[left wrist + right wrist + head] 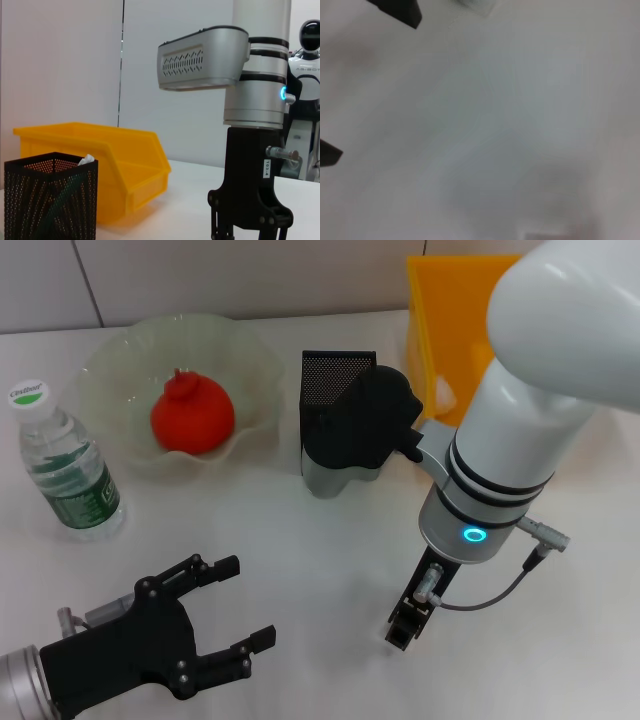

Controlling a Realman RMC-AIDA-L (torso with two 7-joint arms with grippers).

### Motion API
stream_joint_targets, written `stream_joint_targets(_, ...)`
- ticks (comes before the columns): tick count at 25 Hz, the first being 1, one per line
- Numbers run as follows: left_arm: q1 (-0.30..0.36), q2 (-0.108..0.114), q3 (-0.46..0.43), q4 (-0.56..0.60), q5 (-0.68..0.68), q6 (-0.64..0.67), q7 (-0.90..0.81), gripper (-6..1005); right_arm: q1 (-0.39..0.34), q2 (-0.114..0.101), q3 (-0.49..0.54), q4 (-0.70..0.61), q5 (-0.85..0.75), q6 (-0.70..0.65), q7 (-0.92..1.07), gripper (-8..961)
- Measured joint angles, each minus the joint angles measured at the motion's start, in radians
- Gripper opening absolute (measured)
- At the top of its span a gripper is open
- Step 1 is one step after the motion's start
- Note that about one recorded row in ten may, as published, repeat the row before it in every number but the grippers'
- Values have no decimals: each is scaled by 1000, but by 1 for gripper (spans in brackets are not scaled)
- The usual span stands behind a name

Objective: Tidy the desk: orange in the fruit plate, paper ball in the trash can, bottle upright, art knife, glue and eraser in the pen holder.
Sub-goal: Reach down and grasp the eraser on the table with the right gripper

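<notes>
Orange [193,418] in plate [120,360]. Bottle [66,462] upright. Left gripper [238,612] spread wide, near desk [320,570]. Right gripper [404,632] low on desk; can't tell fingers.

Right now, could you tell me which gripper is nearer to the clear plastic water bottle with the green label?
Left. The left gripper hangs open in front of the clear plastic water bottle, slightly to its right. The right gripper is much farther right, beyond the black mesh pen holder.

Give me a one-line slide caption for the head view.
Orange in fruit plate, bottle upright; left hand open, low on the desk.
</notes>
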Motion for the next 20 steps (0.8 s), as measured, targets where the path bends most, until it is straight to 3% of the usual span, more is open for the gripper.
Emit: stream_joint_targets(20,1,0,0,0,0,5,0,834,7,0,-27,16,1,7,0,439)
